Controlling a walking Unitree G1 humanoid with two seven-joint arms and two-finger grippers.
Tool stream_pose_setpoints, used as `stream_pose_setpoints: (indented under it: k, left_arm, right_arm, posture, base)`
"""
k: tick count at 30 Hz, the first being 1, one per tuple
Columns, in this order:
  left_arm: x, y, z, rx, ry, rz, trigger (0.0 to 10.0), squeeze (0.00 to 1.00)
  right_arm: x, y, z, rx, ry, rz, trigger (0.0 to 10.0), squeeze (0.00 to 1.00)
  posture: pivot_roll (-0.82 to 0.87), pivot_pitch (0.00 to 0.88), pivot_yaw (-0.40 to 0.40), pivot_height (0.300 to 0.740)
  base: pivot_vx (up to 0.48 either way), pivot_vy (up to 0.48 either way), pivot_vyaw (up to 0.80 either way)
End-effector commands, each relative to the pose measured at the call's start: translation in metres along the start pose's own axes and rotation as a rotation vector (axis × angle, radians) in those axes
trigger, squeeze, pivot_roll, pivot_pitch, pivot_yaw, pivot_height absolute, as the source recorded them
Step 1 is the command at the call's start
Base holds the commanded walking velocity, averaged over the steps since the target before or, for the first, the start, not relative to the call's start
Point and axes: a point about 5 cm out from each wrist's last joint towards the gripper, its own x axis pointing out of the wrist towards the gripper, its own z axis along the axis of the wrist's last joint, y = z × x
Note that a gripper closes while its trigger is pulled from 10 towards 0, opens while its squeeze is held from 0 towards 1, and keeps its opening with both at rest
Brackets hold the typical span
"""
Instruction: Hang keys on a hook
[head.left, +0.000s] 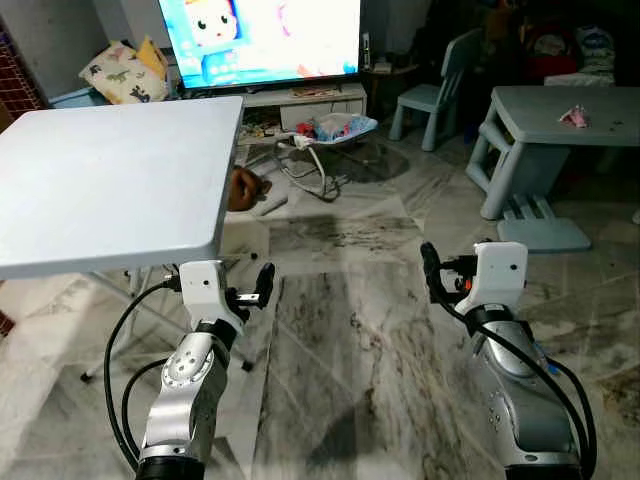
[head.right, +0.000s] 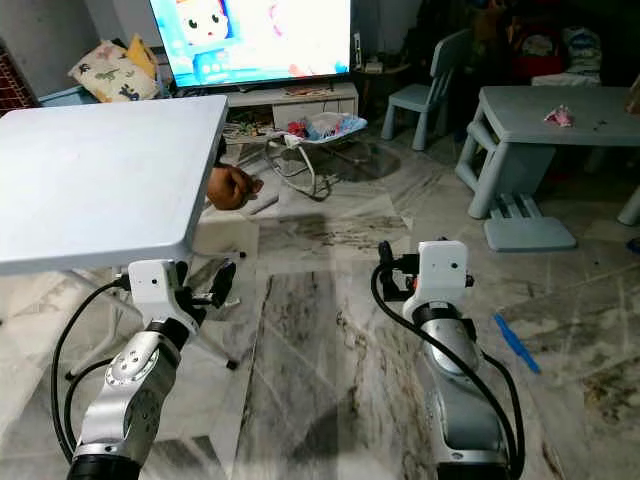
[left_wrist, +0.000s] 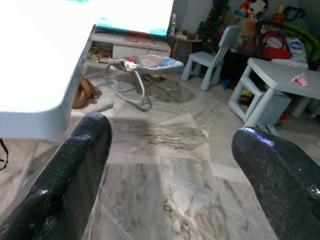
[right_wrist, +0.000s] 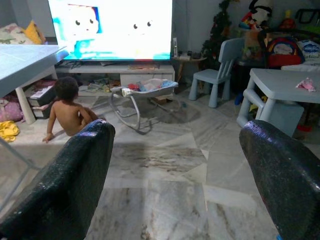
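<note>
Both arms are reaching forward at about waist height over the marble floor (head.left: 340, 330). The left gripper (head.left: 262, 284) is hovering just beside the near corner of the white folding table (head.left: 110, 180), its fingers (left_wrist: 70, 175) standing apart with nothing between them. The right gripper (head.left: 432, 270) is sitting out over bare floor, well away from that surface, and its fingers (right_wrist: 65, 175) are likewise spread wide and holding nothing.

I am not making out any keys or a hook from here (the tabletop is looking bare).

Beyond the table's far edge a person (right_wrist: 70, 107) is sitting on the floor, back to the robot, facing the television (head.left: 262, 38), which is showing a bright cartoon. A baby bouncer (head.left: 325, 135) is resting on the floor in front of the low TV stand (head.left: 305, 103). Off to the right, a pale blue children's table (head.left: 560, 120) is carrying something small and pink (head.left: 574, 117), and a matching small chair (head.left: 435, 90) is standing beside it. A patterned cushion (head.left: 122, 72) is lying at the far left.
</note>
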Motion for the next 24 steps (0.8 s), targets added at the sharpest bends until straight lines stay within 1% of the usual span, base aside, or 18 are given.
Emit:
stream_pose_setpoints:
  k: [1, 12, 24]
  left_arm:
    - [0.0011, 0.0034, 0.0007, 0.013, 0.002, 0.008, 10.0, 0.0]
    - [0.0016, 0.0026, -0.0016, 0.021, 0.014, 0.003, 10.0, 0.0]
    - [0.0016, 0.0024, -0.004, 0.027, 0.028, 0.002, 10.0, 0.0]
  right_arm:
    - [0.0007, 0.0028, 0.0022, -0.001, -0.006, 0.008, 10.0, 0.0]
    - [0.0014, 0.0046, 0.0019, 0.002, -0.004, 0.011, 10.0, 0.0]
    - [0.0007, 0.0042, 0.0009, 0.002, -0.001, 0.01, 10.0, 0.0]
  posture:
    - [-0.07, 0.0, 0.058, 0.74]
    - [-0.08, 0.0, 0.059, 0.74]
    - [-0.07, 0.0, 0.061, 0.74]
  base:
    - [0.405, 0.0, 0.0]
    - [0.407, 0.0, 0.0]
    - [0.378, 0.0, -0.55]
